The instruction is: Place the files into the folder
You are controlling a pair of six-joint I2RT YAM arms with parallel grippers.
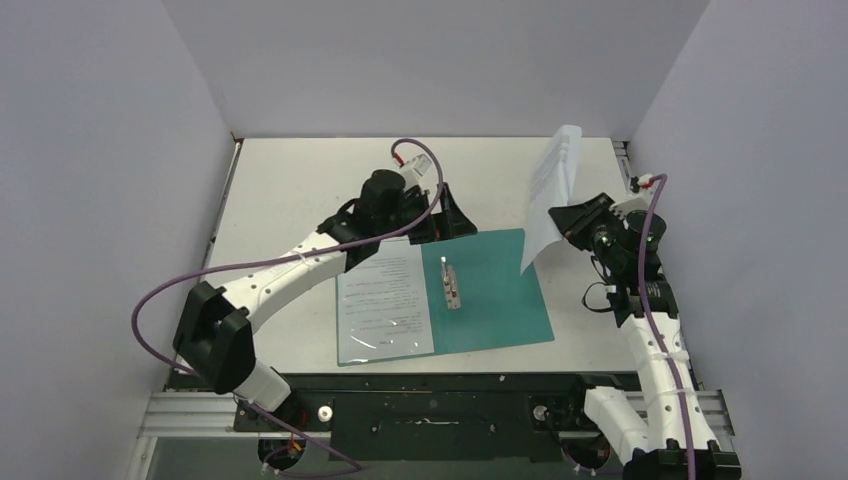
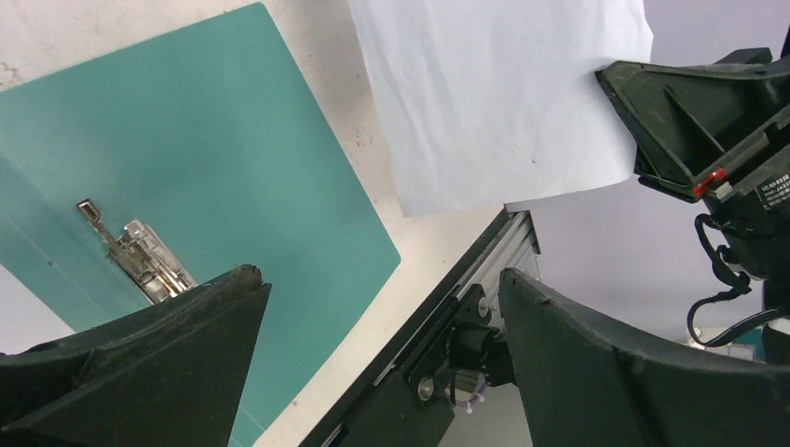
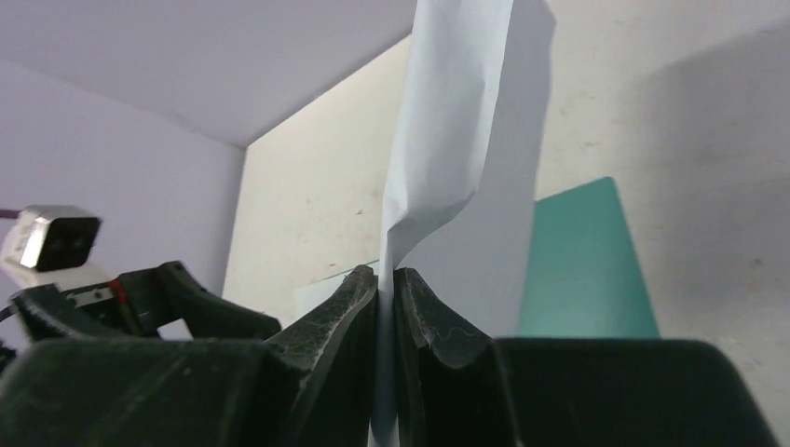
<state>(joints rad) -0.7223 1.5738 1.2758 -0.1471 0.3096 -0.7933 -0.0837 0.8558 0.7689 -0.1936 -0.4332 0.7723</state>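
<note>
White paper sheet [image 1: 552, 195], seemingly light and floppy since it curled over above the grip, was pinched at one edge by the closed right fingers [image 3: 347, 317], the teal folder [image 1: 495, 285] lay open just beyond them, and the left fingers [image 2: 149, 372] gaped empty above its clip [image 2: 140, 256].

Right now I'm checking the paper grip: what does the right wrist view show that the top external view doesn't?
Only the right wrist view: the right gripper seen close up, its jaws pressed together on the white sheet. Only the top external view: the metal clip at the open folder's spine, and the printed page on its left half. Both: the raised sheet and the teal folder.
</note>
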